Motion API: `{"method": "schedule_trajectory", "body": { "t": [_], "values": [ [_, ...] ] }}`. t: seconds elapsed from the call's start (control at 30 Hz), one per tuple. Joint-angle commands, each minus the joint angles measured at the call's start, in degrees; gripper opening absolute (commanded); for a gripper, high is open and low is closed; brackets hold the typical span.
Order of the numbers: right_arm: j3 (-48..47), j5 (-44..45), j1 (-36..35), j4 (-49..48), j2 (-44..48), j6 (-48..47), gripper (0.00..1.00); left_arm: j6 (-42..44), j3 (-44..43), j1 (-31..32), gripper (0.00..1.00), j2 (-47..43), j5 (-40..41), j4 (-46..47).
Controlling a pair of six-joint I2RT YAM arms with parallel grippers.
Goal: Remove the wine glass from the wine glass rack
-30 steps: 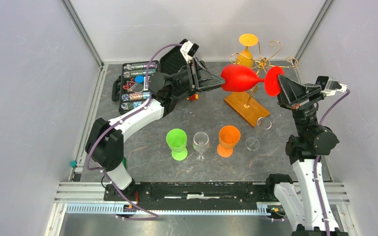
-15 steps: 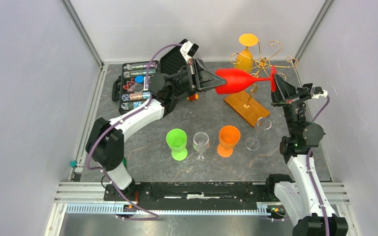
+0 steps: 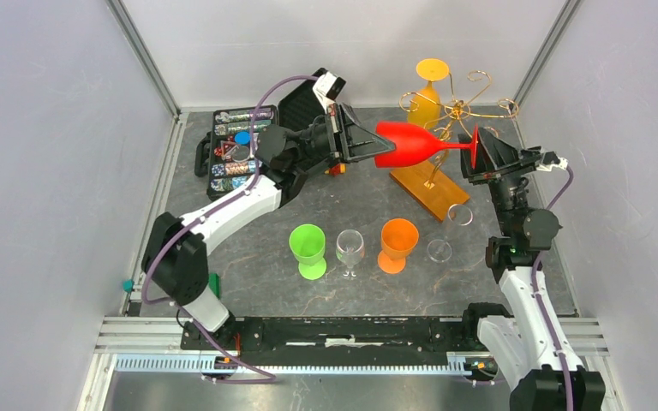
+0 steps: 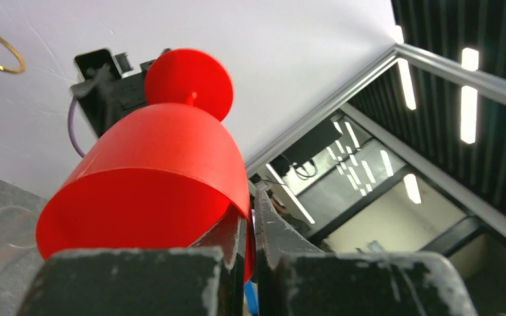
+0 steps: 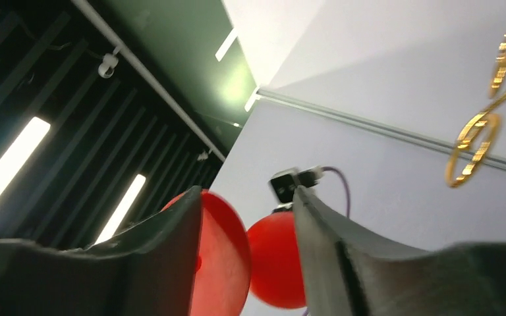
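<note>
Two grippers are meeting at one red plastic wine glass (image 3: 411, 144), which is lying on its side in the air between them. The left gripper (image 3: 375, 145) is pinching the rim of the bowl, its jaws closed on the thin wall. I judge that this grip alone is carrying the glass. The right gripper (image 3: 480, 151) is standing with its jaws parted around the round foot, the disc sitting close to one finger and clear of the other. It reads as a handover, though I cannot say whether the foot end is being given up or taken.

The glass is hovering above the flat orange-brown wooden base (image 3: 428, 190) of the gold wire wine glass rack (image 3: 460, 107), its stem crossing in front of the curled arms. It seems to be off them, but the overhead view is not giving enough depth to be sure. A yellow-orange goblet (image 3: 429, 92) is hanging upside down at the rack's far side.

The left wrist view is showing the rim pinch up close, which the overhead camera is flattening. The right wrist view is showing the gap between its own fingers (image 5: 165, 257), with red plastic inside it. Only the overhead view is showing the base and the green plastic cup (image 3: 308, 248), clear wine glass (image 3: 349, 250) and orange plastic goblet (image 3: 397, 244) standing on the dark grey table (image 3: 360, 201).
</note>
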State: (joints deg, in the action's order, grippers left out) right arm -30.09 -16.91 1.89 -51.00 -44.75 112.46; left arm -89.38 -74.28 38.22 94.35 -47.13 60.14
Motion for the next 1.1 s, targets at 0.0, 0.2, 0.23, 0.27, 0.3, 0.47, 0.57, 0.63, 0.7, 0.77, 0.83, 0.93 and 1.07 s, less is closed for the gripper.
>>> {"method": "schedule_trajectory", "body": {
  "t": [0.0, 0.2, 0.23, 0.27, 0.3, 0.47, 0.57, 0.63, 0.7, 0.77, 0.83, 0.93, 1.07],
  "values": [
    [-0.4, 0.3, 0.0, 5.2, -0.2, -8.6, 0.65, 11.4, -0.4, 0.6, 0.02, -7.0, 0.1, -7.7],
    [-2.3, -0.3, 0.0, 7.2, -0.6, -13.9, 0.74, 31.3, -1.9, -1.6, 0.02, -15.4, 8.2, -36.4],
    [-2.5, -0.8, 0.0, 7.2, -0.9, -14.3, 0.75, 34.4, -2.7, -1.9, 0.02, -16.5, 10.3, -40.5],
    [-2.5, -1.1, 0.0, 7.1, -1.1, -14.8, 0.75, 37.0, -3.5, -2.0, 0.02, -17.6, 12.5, -45.4],
    [-2.5, -1.3, 0.0, 7.2, -1.1, -15.4, 0.75, 40.2, -4.7, -2.2, 0.02, -18.4, 14.1, -49.4],
    [-4.9, -1.9, 0.0, 10.5, -0.9, -22.3, 0.75, 56.2, -11.1, -2.5, 0.02, -21.7, 30.0, -74.6],
    [-9.0, -3.6, 0.0, 15.0, -1.5, -30.7, 0.75, 63.9, -13.9, -2.5, 0.02, -23.1, 43.8, -88.1],
    [-12.1, -4.2, 0.1, 19.3, -1.9, -37.1, 0.74, 67.1, -14.1, -2.5, 0.02, -24.2, 51.0, -95.2],
    [-15.2, -4.2, 0.1, 24.6, -1.9, -43.8, 0.74, 69.5, -13.6, -2.5, 0.02, -25.5, 55.5, -101.4],
    [-17.1, -4.2, 0.1, 28.8, -1.1, -49.3, 0.73, 71.5, -12.8, -2.5, 0.02, -26.8, 59.2, -107.4],
    [-17.9, -4.4, 0.1, 31.3, 0.1, -54.8, 0.73, 73.1, -12.5, -2.5, 0.02, -27.5, 62.8, -114.2],
    [-20.2, -4.1, 0.1, 38.0, 1.4, -62.5, 0.74, 74.6, -11.3, -2.5, 0.02, -27.7, 66.5, -121.7],
    [-23.1, -3.5, 0.1, 45.6, 1.1, -68.1, 0.76, 74.6, -8.4, -2.5, 0.02, -26.7, 61.9, -126.7]
  ]
}}
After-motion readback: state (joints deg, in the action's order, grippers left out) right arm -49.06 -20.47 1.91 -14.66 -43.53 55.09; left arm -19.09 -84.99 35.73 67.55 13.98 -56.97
